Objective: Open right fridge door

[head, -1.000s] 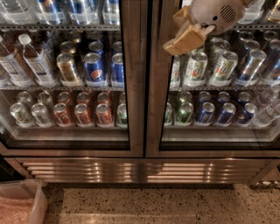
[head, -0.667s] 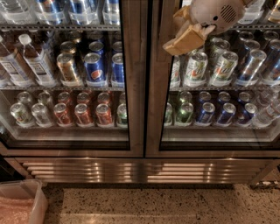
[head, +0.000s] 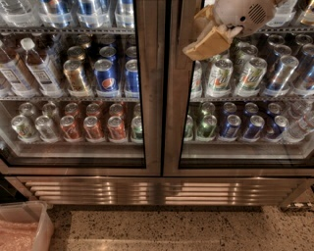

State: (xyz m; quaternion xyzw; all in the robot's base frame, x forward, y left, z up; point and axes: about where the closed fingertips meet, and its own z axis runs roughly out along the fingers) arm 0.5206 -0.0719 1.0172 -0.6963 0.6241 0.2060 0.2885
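The right fridge door (head: 179, 127) is a tall glass pane in a brushed steel frame, and it sits flush with its twin. Green-and-white cans (head: 220, 74) and blue cans (head: 230, 125) show through the glass. My gripper (head: 210, 38), tan-tipped below a pale rounded wrist housing (head: 245, 14), hangs at the top of the view. It is in front of the right door's upper left part, just right of the centre seam.
The left fridge door (head: 151, 98) shows Pepsi cans (head: 106, 76), red cans (head: 93, 127) and bottles (head: 41, 68). A steel louvred grille (head: 157, 191) runs below both doors. A translucent bin (head: 27, 228) stands on the speckled floor at lower left.
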